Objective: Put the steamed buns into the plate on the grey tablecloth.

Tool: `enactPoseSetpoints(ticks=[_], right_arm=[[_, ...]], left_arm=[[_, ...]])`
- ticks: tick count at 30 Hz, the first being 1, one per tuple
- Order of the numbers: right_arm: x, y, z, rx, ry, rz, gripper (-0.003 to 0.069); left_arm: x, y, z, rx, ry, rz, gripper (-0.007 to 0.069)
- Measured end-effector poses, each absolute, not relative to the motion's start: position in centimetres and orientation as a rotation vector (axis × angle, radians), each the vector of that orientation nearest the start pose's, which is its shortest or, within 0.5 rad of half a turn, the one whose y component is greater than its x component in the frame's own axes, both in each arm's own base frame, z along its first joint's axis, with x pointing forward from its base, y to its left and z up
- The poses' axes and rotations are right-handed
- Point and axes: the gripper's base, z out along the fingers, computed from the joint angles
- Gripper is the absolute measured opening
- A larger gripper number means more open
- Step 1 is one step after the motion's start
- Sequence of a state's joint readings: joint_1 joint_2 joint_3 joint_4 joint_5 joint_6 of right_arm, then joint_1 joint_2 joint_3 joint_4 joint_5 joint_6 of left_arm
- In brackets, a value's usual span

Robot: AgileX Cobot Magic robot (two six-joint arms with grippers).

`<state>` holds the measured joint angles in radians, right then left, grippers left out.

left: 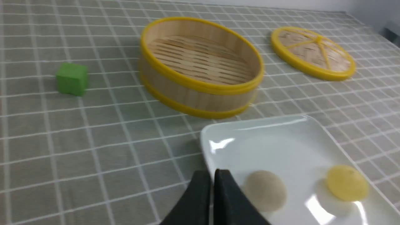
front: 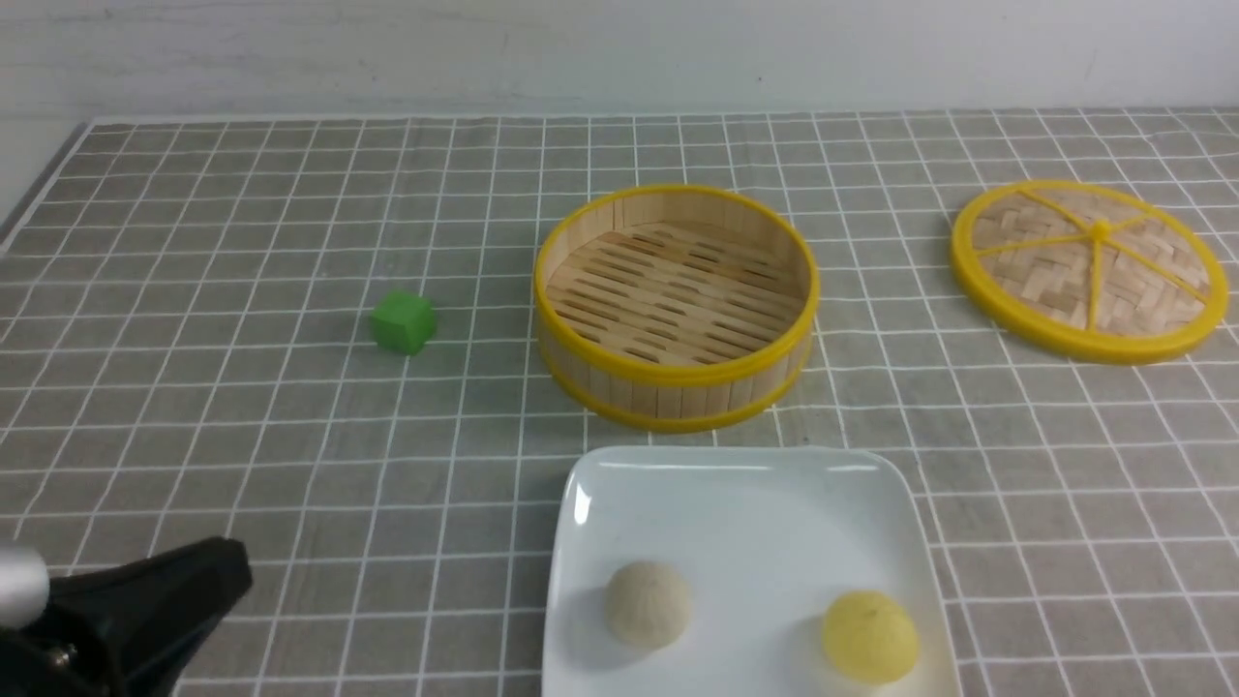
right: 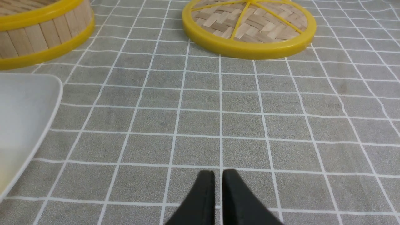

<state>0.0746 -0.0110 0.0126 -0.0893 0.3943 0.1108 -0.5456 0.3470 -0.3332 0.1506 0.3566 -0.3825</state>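
Note:
The white square plate (front: pixel 745 503) lies on the grey tablecloth (front: pixel 242 436) at the front centre. The off-white bun (front: pixel 649 604) and the pale yellow bun (front: pixel 869 636) both sit in it, apart from each other. They also show in the left wrist view, the off-white bun (left: pixel 265 190) and the yellow bun (left: pixel 347 183) on the plate (left: pixel 281 143). My left gripper (left: pixel 212 173) is shut and empty, in the air well to the left of the plate; in the front view it (front: pixel 227 571) sits at the lower left. My right gripper (right: pixel 218 173) is shut and empty over bare cloth, to the right of the plate (right: pixel 22 109).
An empty bamboo steamer basket (front: pixel 678 305) stands behind the plate. Its woven lid (front: pixel 1089 269) lies flat at the back right. A green cube (front: pixel 404 321) sits left of the basket. The cloth's left edge (front: pixel 39 184) runs along the far left.

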Motion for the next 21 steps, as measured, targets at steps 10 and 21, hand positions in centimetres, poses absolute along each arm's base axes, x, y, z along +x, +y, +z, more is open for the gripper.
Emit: enactPoseSetpoints(ticks=[10, 21], right_arm=[[5.2, 0.1, 17.4, -0.020, 1.878, 0.039, 0.0075], [5.2, 0.1, 17.4, -0.019, 1.878, 0.040, 0.0088]], left_arm=[[6.5, -0.5, 20.1, -0.012, 1.862, -0.136, 0.0054], [5.3, 0.2, 17.2, -0.067, 1.860, -0.061, 0.0065]])
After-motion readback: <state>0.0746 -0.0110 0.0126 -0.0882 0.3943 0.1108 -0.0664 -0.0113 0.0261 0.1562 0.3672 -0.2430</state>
